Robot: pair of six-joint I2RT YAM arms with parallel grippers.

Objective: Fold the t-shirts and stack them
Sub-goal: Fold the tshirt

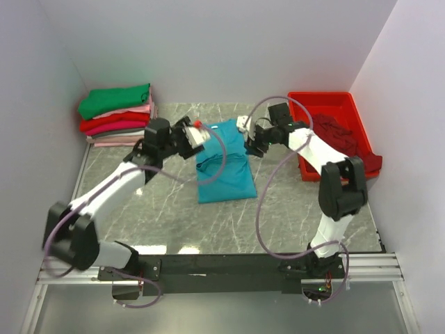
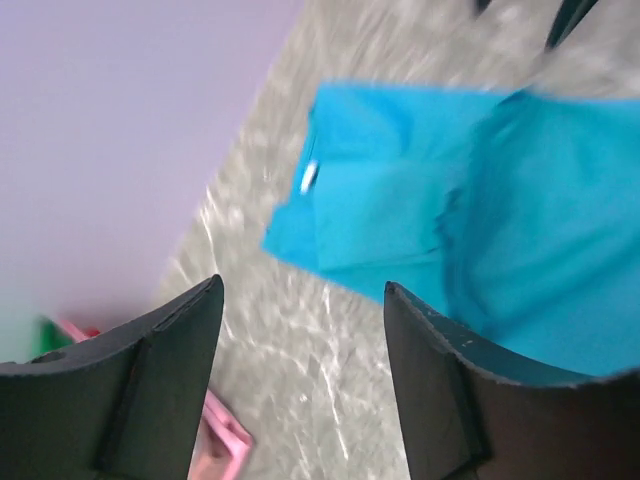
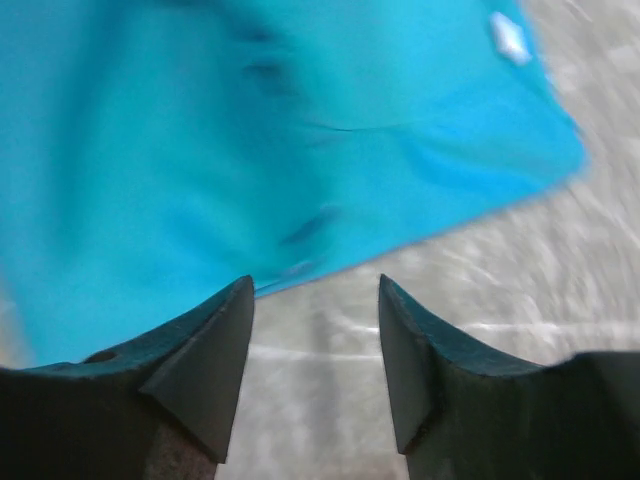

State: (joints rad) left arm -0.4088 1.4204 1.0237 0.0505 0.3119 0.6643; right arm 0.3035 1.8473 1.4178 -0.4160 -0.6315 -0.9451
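Observation:
A teal-blue t-shirt (image 1: pixel 224 163) lies partly folded on the marble table, also in the left wrist view (image 2: pixel 450 210) and the right wrist view (image 3: pixel 250 130). My left gripper (image 1: pixel 201 136) is open and empty at the shirt's far left edge (image 2: pixel 302 290). My right gripper (image 1: pixel 249 132) is open and empty at its far right edge (image 3: pixel 315 290). A stack of folded t-shirts (image 1: pixel 117 115), green on top, then red and pink, sits at the back left. A dark maroon t-shirt (image 1: pixel 344 136) lies crumpled in the red tray (image 1: pixel 327 101).
The red plastic tray stands at the back right against the wall. White walls close in the table (image 1: pixel 174 209) on three sides. The pink edge of the stack shows in the left wrist view (image 2: pixel 225 425).

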